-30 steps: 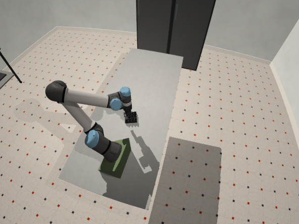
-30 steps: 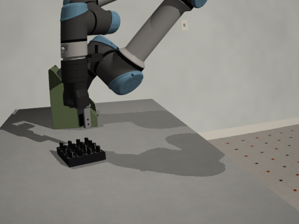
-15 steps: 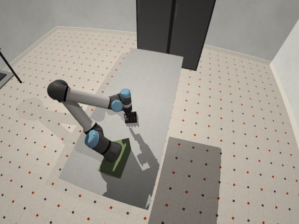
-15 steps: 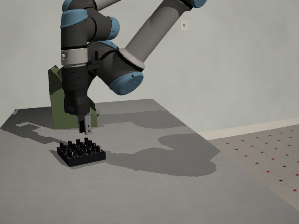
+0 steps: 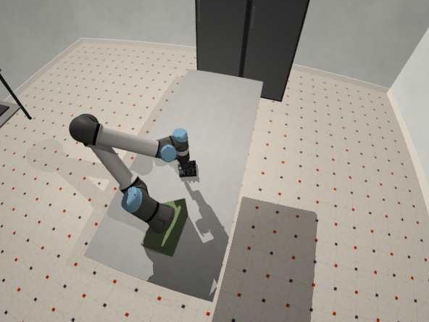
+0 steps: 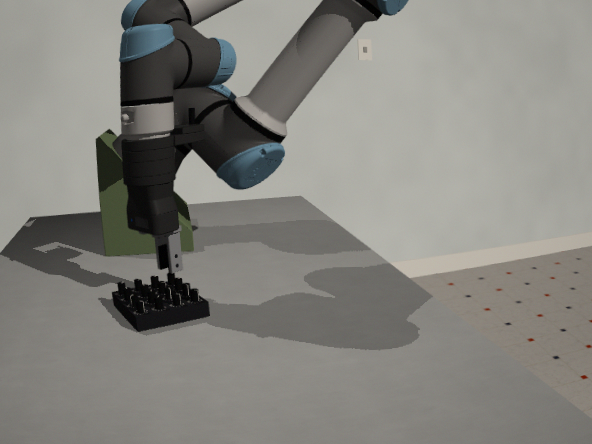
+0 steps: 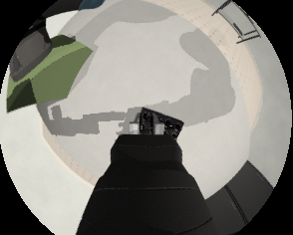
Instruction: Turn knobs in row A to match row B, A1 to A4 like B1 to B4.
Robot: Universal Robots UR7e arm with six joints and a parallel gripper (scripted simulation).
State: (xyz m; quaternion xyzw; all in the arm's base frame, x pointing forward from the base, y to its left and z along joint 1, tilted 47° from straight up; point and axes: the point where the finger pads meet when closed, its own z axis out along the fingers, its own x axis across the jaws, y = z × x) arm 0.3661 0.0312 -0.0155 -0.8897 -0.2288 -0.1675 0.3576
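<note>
Room: pale grey walls, cream floor tiles with red and dark dots, dark double-door cabinet (image 5: 253,32) at the table's far end.
Surface: long grey table (image 6: 300,385), crossed by the arm's shadow.
Knob box (image 6: 161,302): small black block, upright black knobs in rows, standing flat on the table, near the green base mount (image 6: 112,205).
Gripper (image 6: 170,270): vertical, directly above the knob box, fingertips at knob height over its far rows; fingers partly apart, gripping nothing.
Marks: too small to read.
</note>
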